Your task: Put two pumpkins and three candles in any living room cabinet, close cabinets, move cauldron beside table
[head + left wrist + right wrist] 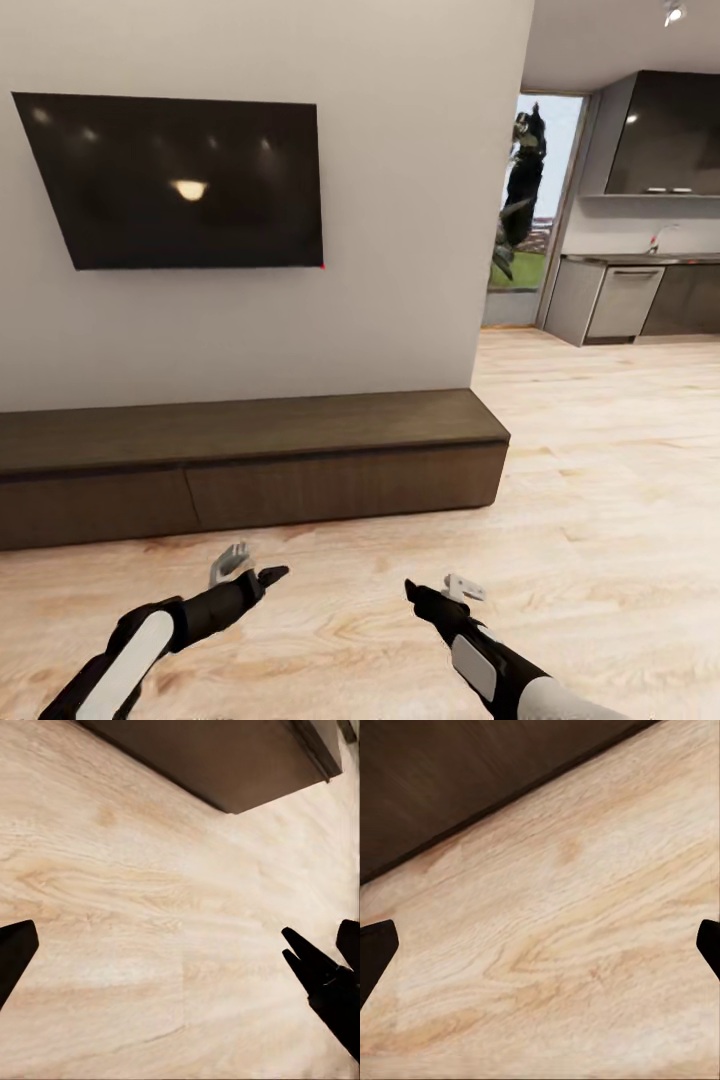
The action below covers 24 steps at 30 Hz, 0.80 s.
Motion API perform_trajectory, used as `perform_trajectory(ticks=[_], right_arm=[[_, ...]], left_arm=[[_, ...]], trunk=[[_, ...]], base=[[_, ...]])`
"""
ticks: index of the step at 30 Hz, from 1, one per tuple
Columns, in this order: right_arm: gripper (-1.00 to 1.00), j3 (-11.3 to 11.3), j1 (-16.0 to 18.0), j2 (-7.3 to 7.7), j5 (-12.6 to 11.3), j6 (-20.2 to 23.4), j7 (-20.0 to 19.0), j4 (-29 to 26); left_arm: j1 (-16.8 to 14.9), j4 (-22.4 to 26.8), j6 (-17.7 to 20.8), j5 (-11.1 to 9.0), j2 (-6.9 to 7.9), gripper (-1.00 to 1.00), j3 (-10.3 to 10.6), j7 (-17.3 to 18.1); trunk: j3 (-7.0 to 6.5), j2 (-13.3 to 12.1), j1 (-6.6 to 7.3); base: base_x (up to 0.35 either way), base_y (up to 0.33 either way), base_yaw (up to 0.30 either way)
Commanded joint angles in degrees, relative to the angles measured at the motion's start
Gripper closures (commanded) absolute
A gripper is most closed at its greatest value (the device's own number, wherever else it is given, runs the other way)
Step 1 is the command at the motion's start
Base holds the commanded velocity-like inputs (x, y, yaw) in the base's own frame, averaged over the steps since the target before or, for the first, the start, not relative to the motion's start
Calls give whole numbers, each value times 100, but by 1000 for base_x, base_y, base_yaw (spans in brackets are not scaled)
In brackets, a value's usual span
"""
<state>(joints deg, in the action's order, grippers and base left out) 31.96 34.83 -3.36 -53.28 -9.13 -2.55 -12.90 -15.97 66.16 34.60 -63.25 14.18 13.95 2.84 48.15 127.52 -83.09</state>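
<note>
Cabinet ahead, hands empty

Cabinet (250, 470) runs low along the far wall under the dark screen (175, 180), both drawers shut flush, so I cannot tell what lies inside them. My left hand (262, 578) and right hand (418, 592) hover over the wood floor (600, 480) just near of it, both spread wide and carrying nothing. Pumpkins, candles and cauldron are nowhere before me. The risk, as I judge it: these drawer fronts are handle-less, so a fingertip may slip off the edge, and rolling closer could knock the front
</note>
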Motion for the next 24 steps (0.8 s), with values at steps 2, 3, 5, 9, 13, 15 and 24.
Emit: perform_trajectory(ticks=[2,3,5,9,13,15,24], right_arm=[[-100,-288,6,249,-318,343,-168,-292],[-100,-611,6,466,-569,616,-351,-609],[-100,-1101,6,732,-945,1000,-752,-932],[-100,-2272,6,1316,-1555,1832,-1787,-1138],[-100,-3176,6,1503,-1717,2098,-2004,-1148],[-100,-3578,6,1527,-1750,2134,-2039,-1146],[-100,-3946,6,1525,-1797,2174,-2074,-1144]], left_arm=[[-5,151,410,-243,52,-100,-353,495],[-8,208,612,-323,75,-100,-489,846],[-10,234,820,-373,95,-100,-590,1277],[-11,224,1181,-422,88,-100,-741,1830],[-12,222,1275,-446,66,-100,-759,1935],[-12,222,1348,-449,67,-100,-759,2074],[-12,222,1538,-442,59,-100,-754,2670]], trunk=[[42,84,-44],[60,124,-66],[96,204,-110],[168,365,-197],[240,525,-285],[276,605,-329],[437,966,-527]], base=[[0,0,0],[0,0,0],[0,0,0],[0,0,0],[0,0,0],[0,0,0],[0,0,0]])
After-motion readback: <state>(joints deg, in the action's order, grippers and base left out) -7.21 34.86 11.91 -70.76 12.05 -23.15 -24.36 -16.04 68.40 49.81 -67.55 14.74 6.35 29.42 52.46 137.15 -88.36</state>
